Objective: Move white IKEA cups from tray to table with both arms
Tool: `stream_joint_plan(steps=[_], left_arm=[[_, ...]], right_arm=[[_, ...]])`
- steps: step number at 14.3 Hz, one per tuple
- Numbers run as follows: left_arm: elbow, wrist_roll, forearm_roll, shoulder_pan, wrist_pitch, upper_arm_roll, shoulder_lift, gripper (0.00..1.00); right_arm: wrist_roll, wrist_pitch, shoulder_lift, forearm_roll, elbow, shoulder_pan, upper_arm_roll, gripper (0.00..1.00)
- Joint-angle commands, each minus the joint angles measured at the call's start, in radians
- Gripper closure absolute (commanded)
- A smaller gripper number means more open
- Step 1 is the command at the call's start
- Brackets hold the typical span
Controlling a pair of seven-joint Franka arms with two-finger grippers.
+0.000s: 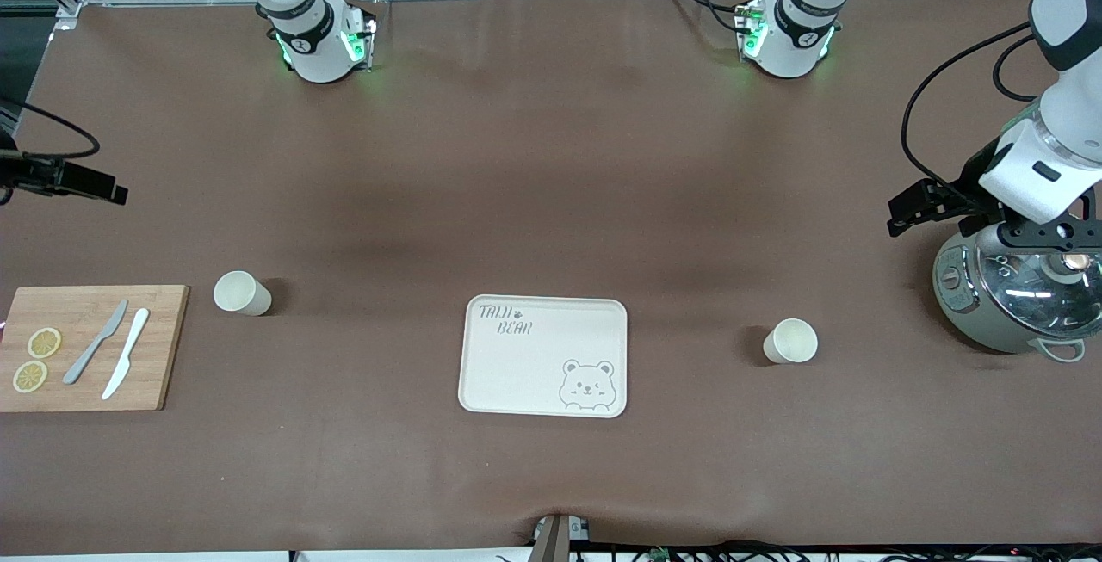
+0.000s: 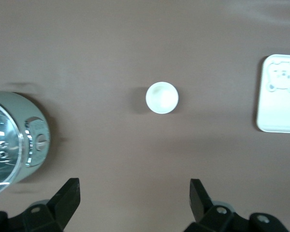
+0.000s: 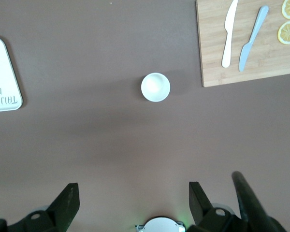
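**Two cups apart, tray bare**

One brown table (image 1: 551,157) carried a pot (image 1: 1007,304) at the left arm's end, a board (image 1: 164,347) at the right arm's end, and one bear tray (image 1: 544,355) between two cups. One cup (image 1: 790,342) stood between tray and pot; the other cup (image 1: 242,293) stood just beside the board, which bore two knives (image 1: 108,351) and two lemon slices (image 1: 36,360). The left gripper (image 2: 134,195) hung spread near the pot; the right gripper (image 3: 134,198) hung spread too.

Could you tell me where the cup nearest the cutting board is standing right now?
In the front view, the cup stands upright on the table beside the cutting board, toward the right arm's end.
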Motion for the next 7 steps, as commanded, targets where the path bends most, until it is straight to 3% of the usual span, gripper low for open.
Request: stream_joint_plan(steps=[1,7], left_arm=[[0.002,0.014,0.069,0.002,-0.009,-0.037,-0.018,0.0],[0.02,0.019,0.042,0.013,-0.01,-0.034,-0.015,0.0]], right_arm=[[0.011,0.073,-0.14,-0.032,-0.173,0.005,0.007,0.0],[0.097,0.096,-0.197,-0.035,-0.242,0.013,0.011,0.0]])
